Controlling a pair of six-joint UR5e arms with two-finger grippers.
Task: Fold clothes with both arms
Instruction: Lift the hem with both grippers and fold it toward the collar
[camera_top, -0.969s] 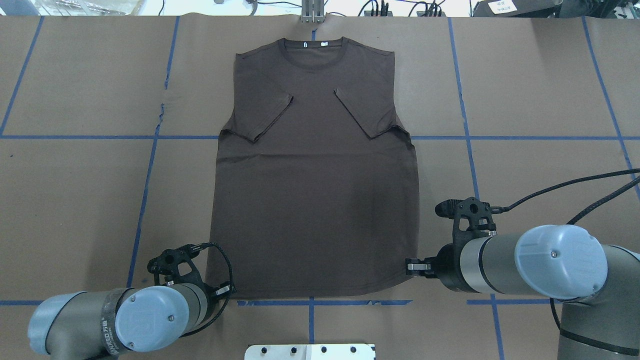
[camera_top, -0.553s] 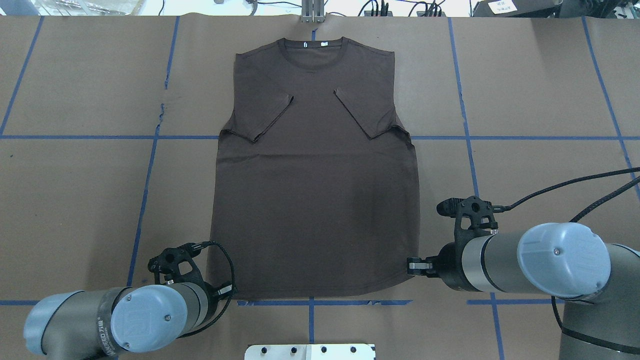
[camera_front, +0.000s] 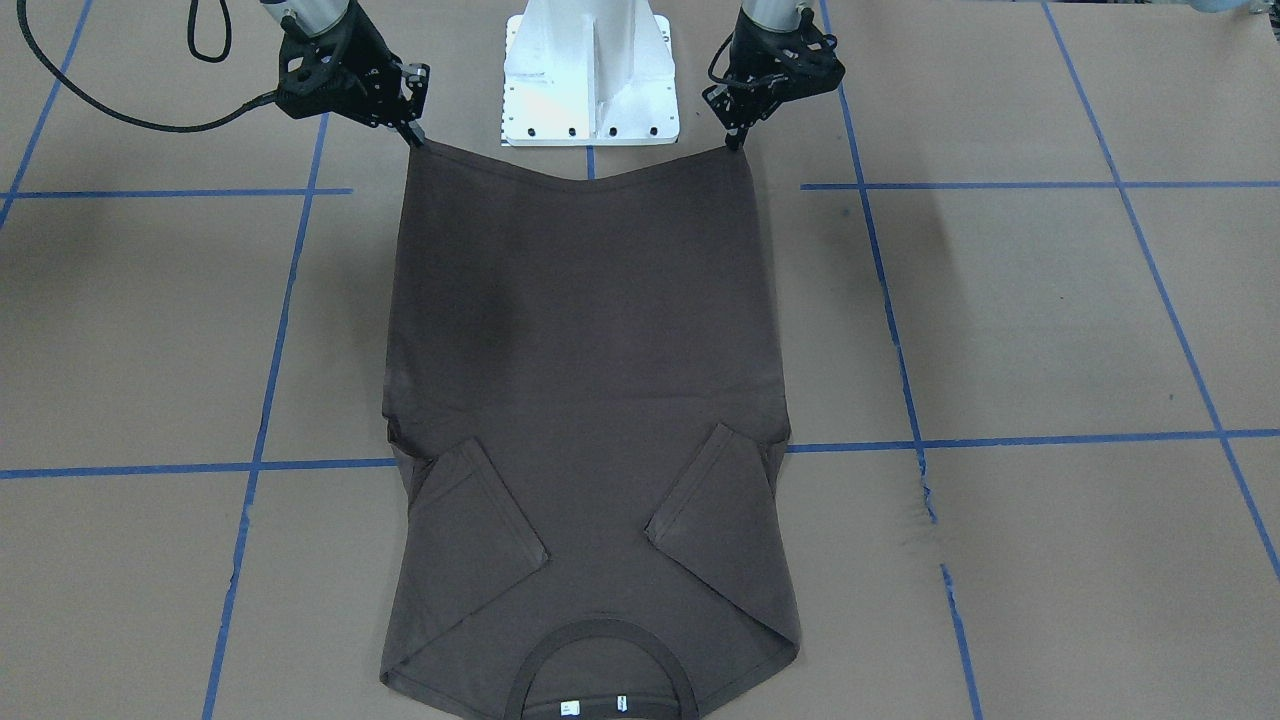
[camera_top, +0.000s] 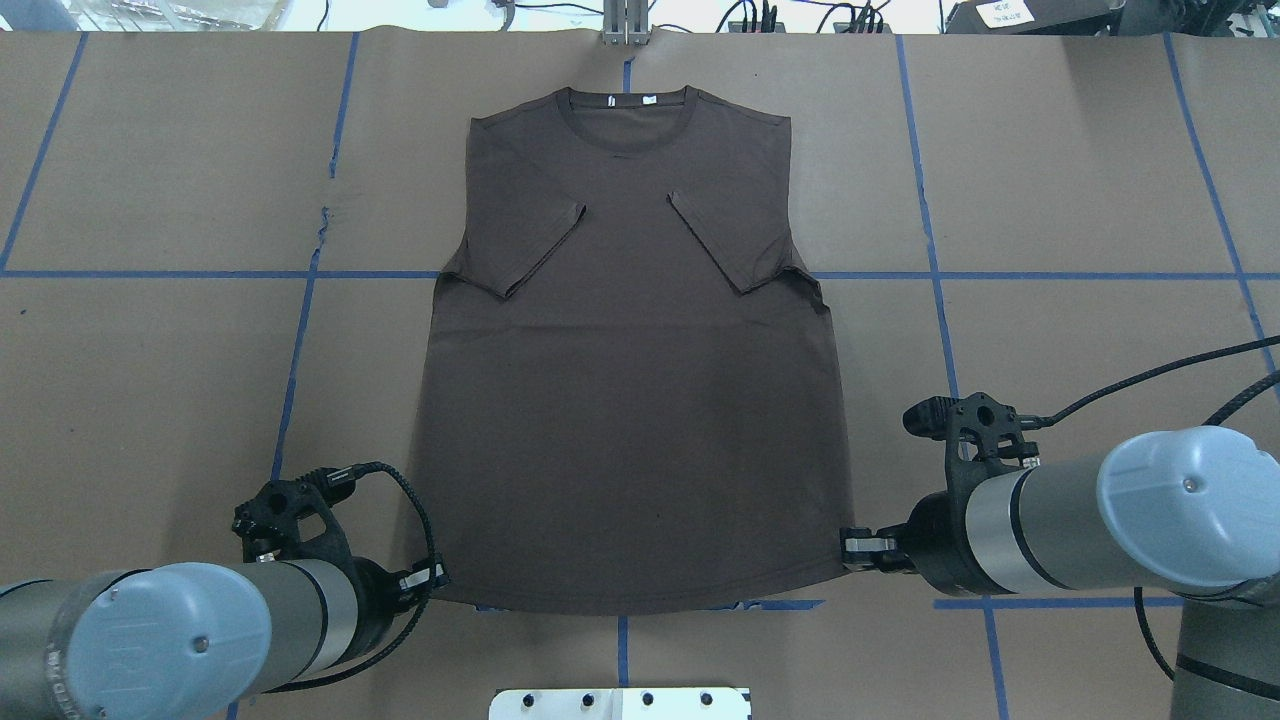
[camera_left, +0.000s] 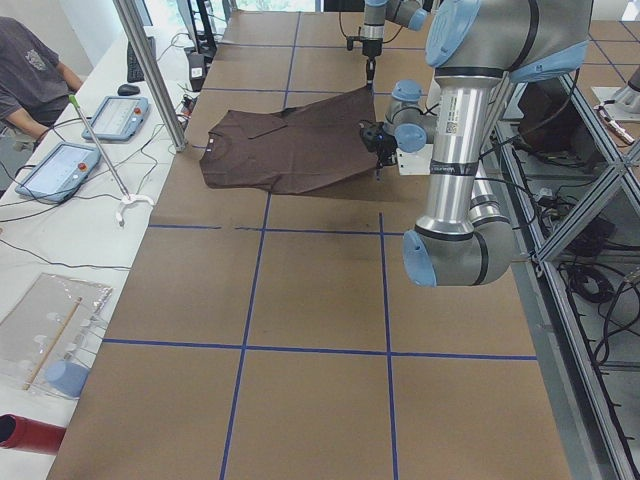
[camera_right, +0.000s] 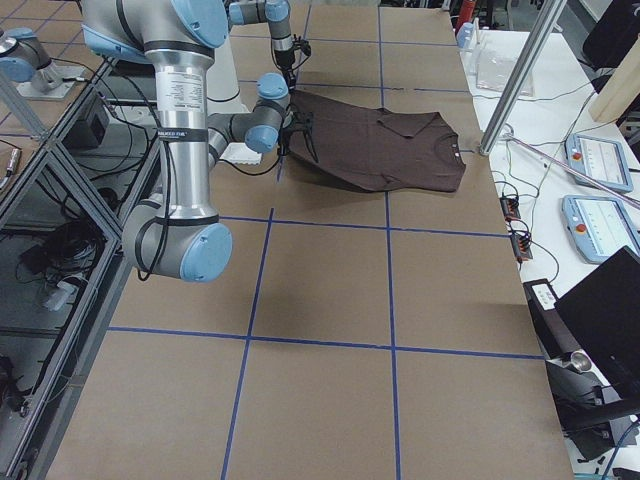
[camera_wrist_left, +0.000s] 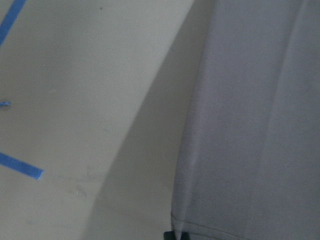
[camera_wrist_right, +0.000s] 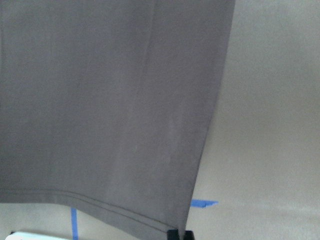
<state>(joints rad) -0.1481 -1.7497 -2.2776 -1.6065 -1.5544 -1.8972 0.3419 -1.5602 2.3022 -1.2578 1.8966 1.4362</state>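
Brown-paper table (camera_top: 150, 400) is bearing the shirt (camera_top: 630, 400). Over it the left gripper (camera_top: 432, 577) and right gripper (camera_top: 858, 547) are each pinching a raised corner of the hem (camera_top: 630, 603), with the shirt lying between and beyond them. Bottom fold is beginning, I judge; next both should be carrying the hem back, away from the collar (camera_front: 602, 630), evenly.

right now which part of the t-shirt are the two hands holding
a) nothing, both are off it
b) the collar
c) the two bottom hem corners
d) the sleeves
C: the left hand and the right hand each pinch one bottom hem corner of the T-shirt, with the hem sagging between them, while the collar lies free at the other end.
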